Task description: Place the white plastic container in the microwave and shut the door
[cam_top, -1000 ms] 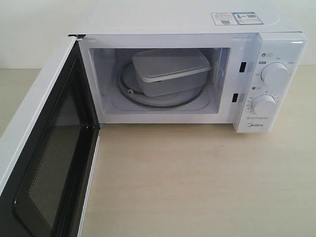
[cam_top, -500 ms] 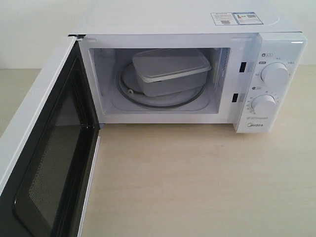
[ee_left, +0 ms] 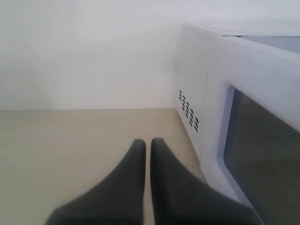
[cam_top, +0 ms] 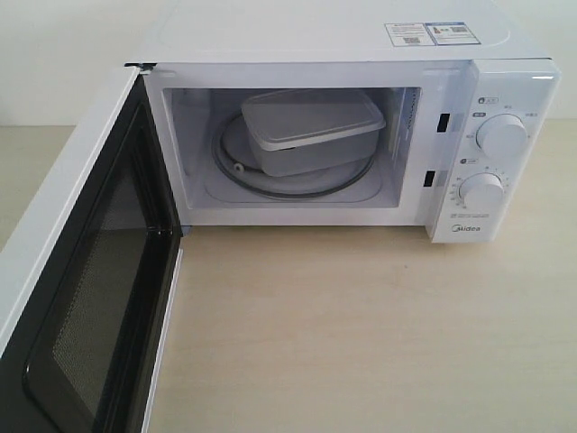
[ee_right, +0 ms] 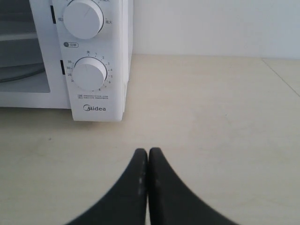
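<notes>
The door [cam_top: 99, 289] stands open, the white plastic container [cam_top: 311, 126] inside. Left gripper [ee_left: 147, 140] and right gripper [ee_right: 148, 150] fingers are closed, empty. A hinge-side push could slide the microwave [cam_top: 297, 36].

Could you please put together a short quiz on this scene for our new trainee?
1. True or false: the white plastic container is inside the microwave.
2. The door is: A) shut, B) wide open, C) ajar by a crack.
3. What does the right gripper hold?

Key: 1 true; 2 B; 3 nothing, its jaws are shut and empty.
</notes>
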`<control>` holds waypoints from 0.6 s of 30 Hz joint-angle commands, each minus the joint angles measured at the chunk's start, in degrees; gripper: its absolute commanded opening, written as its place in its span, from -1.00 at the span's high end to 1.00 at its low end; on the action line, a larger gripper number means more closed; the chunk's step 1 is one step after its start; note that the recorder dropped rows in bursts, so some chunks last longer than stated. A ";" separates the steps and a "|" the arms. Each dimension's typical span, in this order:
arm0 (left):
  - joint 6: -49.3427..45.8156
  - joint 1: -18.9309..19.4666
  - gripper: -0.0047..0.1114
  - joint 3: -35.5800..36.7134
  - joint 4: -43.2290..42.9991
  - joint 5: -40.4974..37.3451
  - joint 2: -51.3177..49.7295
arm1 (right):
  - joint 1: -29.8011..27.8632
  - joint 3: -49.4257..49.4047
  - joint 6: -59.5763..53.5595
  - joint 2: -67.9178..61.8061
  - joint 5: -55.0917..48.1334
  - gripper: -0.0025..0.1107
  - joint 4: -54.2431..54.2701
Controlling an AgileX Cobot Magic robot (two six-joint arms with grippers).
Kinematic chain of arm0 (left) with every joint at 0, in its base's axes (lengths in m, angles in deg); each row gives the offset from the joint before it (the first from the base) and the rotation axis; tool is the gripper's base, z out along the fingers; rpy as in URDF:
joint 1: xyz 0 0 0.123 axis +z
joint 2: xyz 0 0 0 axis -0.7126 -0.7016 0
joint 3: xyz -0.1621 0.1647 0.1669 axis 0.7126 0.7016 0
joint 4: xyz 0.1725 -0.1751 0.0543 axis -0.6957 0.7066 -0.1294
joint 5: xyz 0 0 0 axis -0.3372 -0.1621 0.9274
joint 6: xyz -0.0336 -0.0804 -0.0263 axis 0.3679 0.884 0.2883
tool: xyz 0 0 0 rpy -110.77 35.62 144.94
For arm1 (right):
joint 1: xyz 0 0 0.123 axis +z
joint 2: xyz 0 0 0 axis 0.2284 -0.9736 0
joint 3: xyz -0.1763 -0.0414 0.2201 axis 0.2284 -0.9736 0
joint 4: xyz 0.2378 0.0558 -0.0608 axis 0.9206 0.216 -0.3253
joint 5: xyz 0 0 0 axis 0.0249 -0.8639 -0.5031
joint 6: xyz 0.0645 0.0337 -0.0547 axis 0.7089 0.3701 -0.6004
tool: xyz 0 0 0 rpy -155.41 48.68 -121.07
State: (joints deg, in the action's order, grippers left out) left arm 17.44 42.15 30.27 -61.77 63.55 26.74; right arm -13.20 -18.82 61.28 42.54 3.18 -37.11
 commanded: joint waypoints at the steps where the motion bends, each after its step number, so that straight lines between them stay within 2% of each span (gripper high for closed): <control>1: 0.07 0.29 0.84 -8.11 0.40 -10.15 0.36 | 0.19 0.03 0.05 0.23 0.22 0.96 0.09; 5: 0.07 0.29 0.84 -23.26 0.40 -22.85 0.36 | 0.19 0.03 0.05 0.23 0.22 0.96 0.09; 6: 0.07 0.29 0.84 -25.17 0.53 -23.54 0.36 | 0.19 0.03 0.05 0.23 0.22 0.96 0.09; 9: 0.07 0.29 0.84 -28.96 1.66 -21.38 0.36 | 0.19 0.03 0.05 0.23 0.22 0.96 0.09; 12: 0.07 0.29 0.84 -29.69 1.66 -12.50 0.36 | 0.19 0.03 0.05 0.23 0.22 0.96 0.09; 15: 0.07 0.29 0.84 -29.69 1.66 -10.34 0.36 | 0.19 0.03 0.05 0.23 0.22 0.96 0.09; 18: 0.07 0.29 0.84 -29.79 5.63 -8.69 0.36 | 0.19 0.03 0.05 0.23 0.22 0.96 0.09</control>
State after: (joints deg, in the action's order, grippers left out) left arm 17.44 42.15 0.82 -59.22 53.00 26.95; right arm -13.20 -18.82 61.28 42.54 3.18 -37.11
